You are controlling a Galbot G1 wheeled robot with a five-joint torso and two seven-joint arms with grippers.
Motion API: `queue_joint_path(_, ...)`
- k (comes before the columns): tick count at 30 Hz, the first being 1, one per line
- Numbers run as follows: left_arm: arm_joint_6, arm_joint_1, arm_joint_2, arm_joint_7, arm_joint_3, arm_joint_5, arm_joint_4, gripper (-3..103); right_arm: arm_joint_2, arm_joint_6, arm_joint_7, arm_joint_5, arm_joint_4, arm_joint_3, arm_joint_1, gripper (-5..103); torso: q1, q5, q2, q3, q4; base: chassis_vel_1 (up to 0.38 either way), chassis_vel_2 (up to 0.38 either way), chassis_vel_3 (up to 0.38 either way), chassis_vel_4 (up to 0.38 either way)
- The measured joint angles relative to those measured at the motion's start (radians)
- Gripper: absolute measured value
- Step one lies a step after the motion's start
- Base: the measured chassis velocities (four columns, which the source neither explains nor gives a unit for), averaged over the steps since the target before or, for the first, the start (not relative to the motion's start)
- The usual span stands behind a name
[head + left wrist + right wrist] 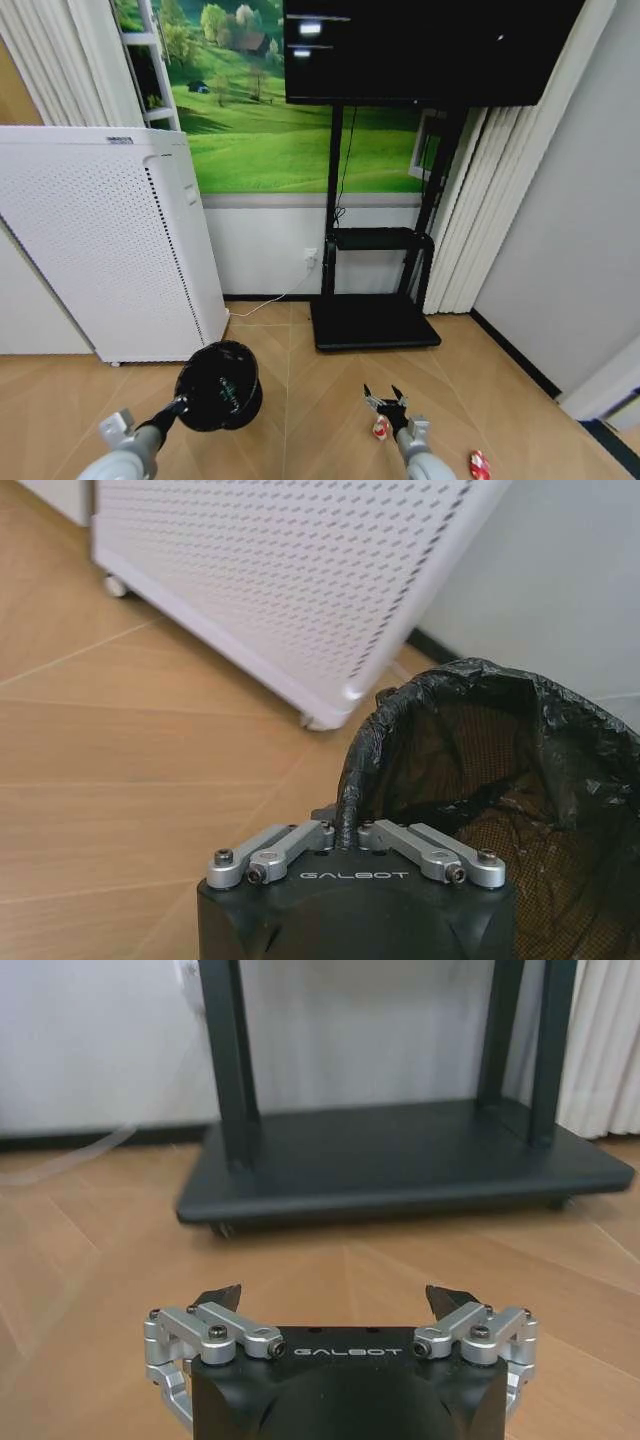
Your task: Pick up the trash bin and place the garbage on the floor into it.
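Observation:
The small black trash bin (220, 385) with its dark liner hangs just above the floor (300, 400) at the lower left of the head view. My left gripper (183, 403) is shut on its rim, which the left wrist view shows pinched between the fingers (347, 832) beside the bin's (480, 780) open mouth. My right gripper (386, 398) is open and empty, above a red-and-white piece of garbage (380, 428); its fingertips (222, 1295) stand wide apart. A second red-and-white piece (479, 465) lies at the lower right.
A tall white perforated appliance (100, 250) stands at the left, close behind the bin. A black TV stand (375, 320) with a flat base sits ahead against the wall, with a cable (265, 300) on the floor beside it. Curtains hang at the right.

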Motion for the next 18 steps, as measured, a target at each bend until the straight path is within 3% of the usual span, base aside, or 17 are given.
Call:
queue_joint_path(6, 0.054, 0.062, -0.009, 0.002, -0.049, 0.029, 0.039, 3, 0.025, -0.017, 0.042, -0.093, -0.108, -0.002, 0.019, 100, 0.000, -0.0002, 0.000, 0.000, 0.0000, 0.000, 0.000, 0.000, 0.000)
queue_joint_path(18, 0.044, 0.117, -0.022, 0.046, -0.097, 0.048, 0.034, 3, 0.044, -0.024, 0.035, -0.254, -0.274, -0.026, 0.090, 100, 0.000, 0.0000, 0.000, 0.000, 0.0000, 0.000, 0.000, 0.000, 0.000)
